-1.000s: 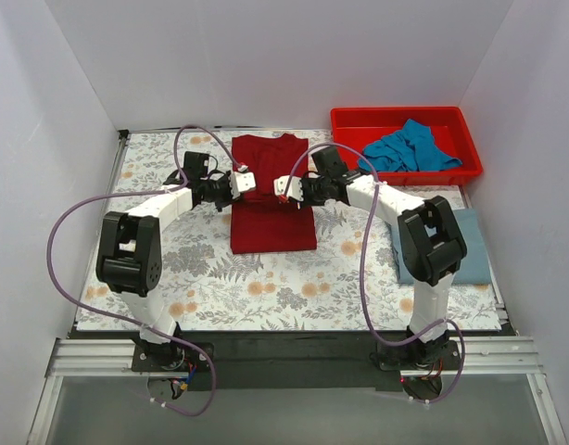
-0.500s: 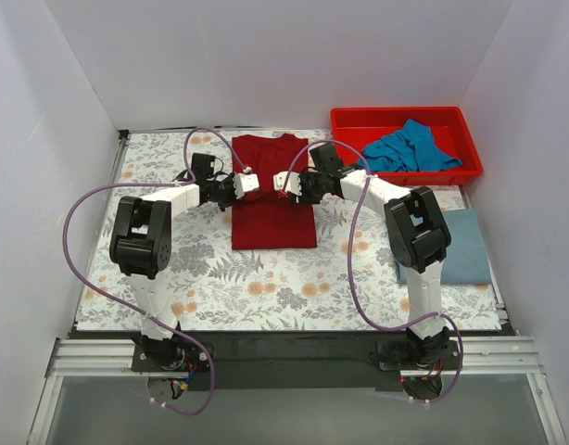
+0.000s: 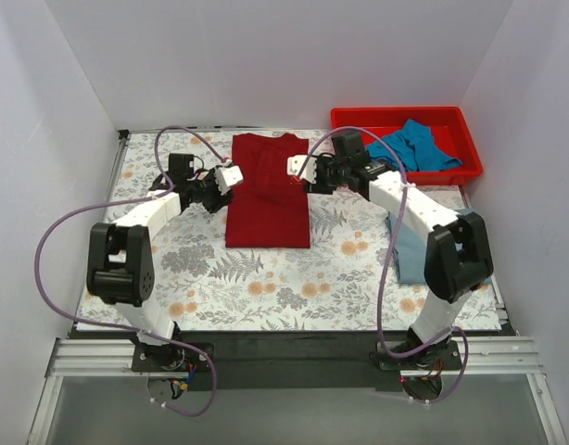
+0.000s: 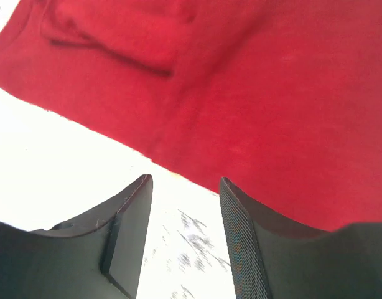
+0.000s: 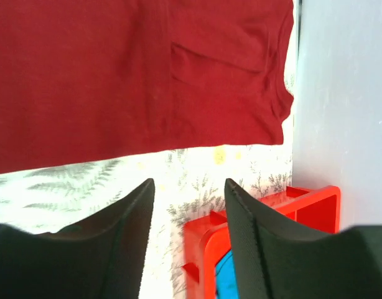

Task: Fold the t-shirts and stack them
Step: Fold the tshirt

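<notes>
Top external: left hand [image 3: 229, 174], right hand [image 3: 293, 165] released, flanking dark red t-shirt [image 3: 269, 204].

Red bin [image 3: 447, 174] blocks the table [image 3: 266, 287] at far right.

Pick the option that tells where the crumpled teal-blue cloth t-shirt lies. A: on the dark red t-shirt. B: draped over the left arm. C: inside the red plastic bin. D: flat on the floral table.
C: in the top view the crumpled teal-blue cloth t-shirt lies within the walls of the red plastic bin at the far right.
</notes>
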Tool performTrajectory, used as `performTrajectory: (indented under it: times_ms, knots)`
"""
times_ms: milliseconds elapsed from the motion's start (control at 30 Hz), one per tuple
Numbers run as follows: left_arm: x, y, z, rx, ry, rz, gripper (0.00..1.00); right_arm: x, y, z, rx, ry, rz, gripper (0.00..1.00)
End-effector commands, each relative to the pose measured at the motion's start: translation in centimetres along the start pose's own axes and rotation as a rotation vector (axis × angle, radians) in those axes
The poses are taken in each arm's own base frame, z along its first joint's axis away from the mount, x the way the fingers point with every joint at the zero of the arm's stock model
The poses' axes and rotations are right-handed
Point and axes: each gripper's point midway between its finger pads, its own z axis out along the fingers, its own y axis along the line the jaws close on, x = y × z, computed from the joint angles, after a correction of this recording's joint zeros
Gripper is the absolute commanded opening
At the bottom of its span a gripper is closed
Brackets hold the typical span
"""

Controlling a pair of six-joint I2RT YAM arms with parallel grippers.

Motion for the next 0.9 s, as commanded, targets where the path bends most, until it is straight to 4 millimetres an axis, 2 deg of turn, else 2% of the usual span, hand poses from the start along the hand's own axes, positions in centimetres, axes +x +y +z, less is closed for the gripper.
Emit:
performTrajectory:
  times_ms: [0, 33, 100, 233, 300, 467, 600, 767, 867]
  knots:
    - [-3.3, -3.5, -4.0, 0.045, -0.095, 0.059, 0.44, -2.9, 4.4, -2.5, -0.102, -0.055, 0.069, 0.54]
    - [-3.4, -4.8, -4.2, 0.079, -0.120, 0.065, 0.43, -2.4, 6.9, -2.2, -0.150, -0.044, 0.084, 0.50]
    - [-2.2, -7.7, -4.6, 0.145, -0.113, 0.056, 0.43, -3.1, 9.5, -1.9, -0.203, -0.050, 0.091, 0.45]
    - [-1.0, -10.7, -4.4, 0.231, -0.108, 0.000, 0.42, -2.7, 13.5, -0.6, -0.294, -0.027, 0.131, 0.41]
    - [-0.6, -11.2, -4.1, 0.245, -0.106, 0.000, 0.42, -1.9, 14.8, 0.7, -0.321, -0.003, 0.133, 0.41]
    - [1.3, -12.7, -2.9, 0.283, -0.069, -0.003, 0.43, -0.4, 16.4, 2.7, -0.360, 0.033, 0.165, 0.41]
    - [2.7, -12.9, -1.9, 0.285, -0.040, 0.007, 0.43, 0.4, 18.2, 3.5, -0.406, 0.050, 0.172, 0.41]
    - [4.1, -13.7, -1.1, 0.309, 0.002, -0.004, 0.43, 1.6, 19.7, 3.5, -0.438, 0.078, 0.169, 0.41]
    - [5.6, -14.6, -1.1, 0.326, 0.042, 0.020, 0.42, 1.9, 19.8, 3.2, -0.439, 0.089, 0.160, 0.42]
